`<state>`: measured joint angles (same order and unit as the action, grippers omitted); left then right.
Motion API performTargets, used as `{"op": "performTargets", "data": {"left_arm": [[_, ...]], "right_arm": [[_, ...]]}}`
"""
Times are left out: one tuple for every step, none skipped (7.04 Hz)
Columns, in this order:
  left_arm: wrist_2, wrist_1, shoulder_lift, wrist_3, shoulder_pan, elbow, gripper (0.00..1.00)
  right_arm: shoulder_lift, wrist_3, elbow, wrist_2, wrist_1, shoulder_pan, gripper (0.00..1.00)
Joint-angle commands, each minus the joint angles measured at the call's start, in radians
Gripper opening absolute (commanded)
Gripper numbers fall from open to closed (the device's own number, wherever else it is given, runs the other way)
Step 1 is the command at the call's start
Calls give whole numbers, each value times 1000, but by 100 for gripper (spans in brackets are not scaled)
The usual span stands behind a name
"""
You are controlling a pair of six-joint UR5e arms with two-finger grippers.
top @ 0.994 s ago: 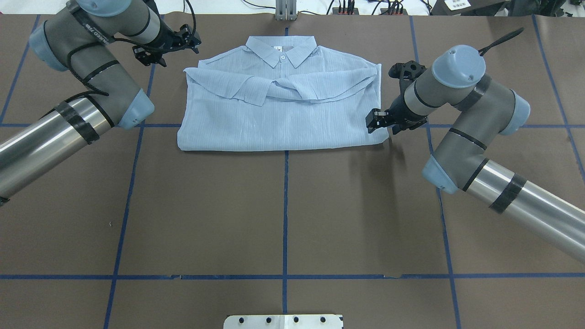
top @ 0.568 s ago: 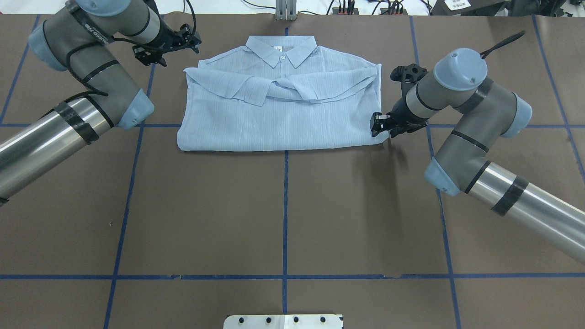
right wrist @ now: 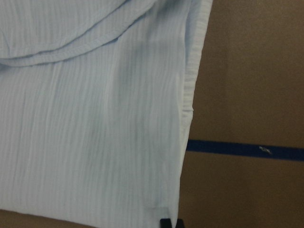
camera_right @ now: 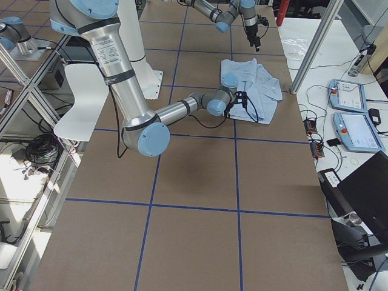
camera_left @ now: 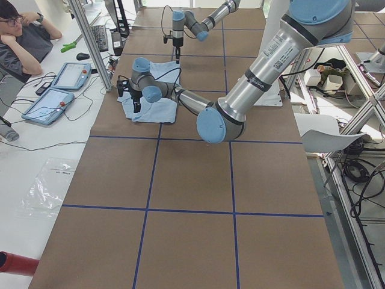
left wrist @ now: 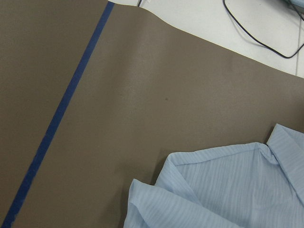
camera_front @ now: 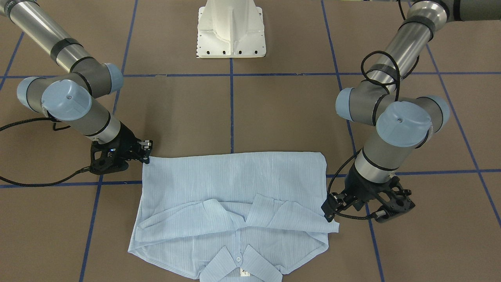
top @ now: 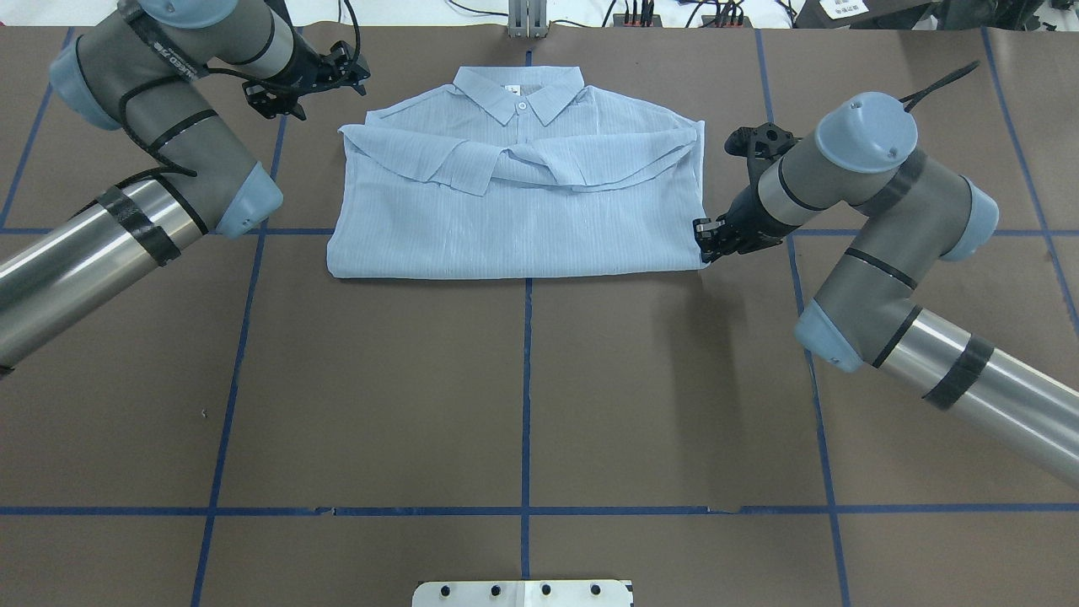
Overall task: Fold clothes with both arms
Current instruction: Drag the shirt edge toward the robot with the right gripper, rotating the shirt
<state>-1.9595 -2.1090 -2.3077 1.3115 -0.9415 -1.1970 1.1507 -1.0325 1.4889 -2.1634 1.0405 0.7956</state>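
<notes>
Pale-blue shirt (top: 514,219) lying folded on the brown surface (top: 379,379), in the upper middle of the overhead view.

The cloth is thin and finely striped. The pointed collar (top: 518,91) is toward the top edge of the frame and is closed with one white button. Both sleeves (top: 421,156) are laid across the chest and meet in the middle, and the lower edge is straight. The right gripper (top: 702,244) is at the lower right corner of the shirt and touches its edge; it is clenched on the cloth. The left gripper (top: 352,72) is at the upper left, just beside the shoulder, and it is open.
</notes>
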Motion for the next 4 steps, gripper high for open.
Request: {"op": "performTargets", "data": {"left_arm": [[14, 4, 23, 2, -2, -34, 99], [14, 6, 59, 2, -2, -80, 99], [16, 10, 68, 3, -2, -97, 99], [23, 12, 71, 9, -3, -114, 99]], "right_arm": [[119, 0, 133, -18, -3, -1, 0], [233, 0, 259, -57, -4, -3, 0], [326, 0, 368, -79, -5, -15, 0], [430, -1, 478, -81, -7, -54, 0]]}}
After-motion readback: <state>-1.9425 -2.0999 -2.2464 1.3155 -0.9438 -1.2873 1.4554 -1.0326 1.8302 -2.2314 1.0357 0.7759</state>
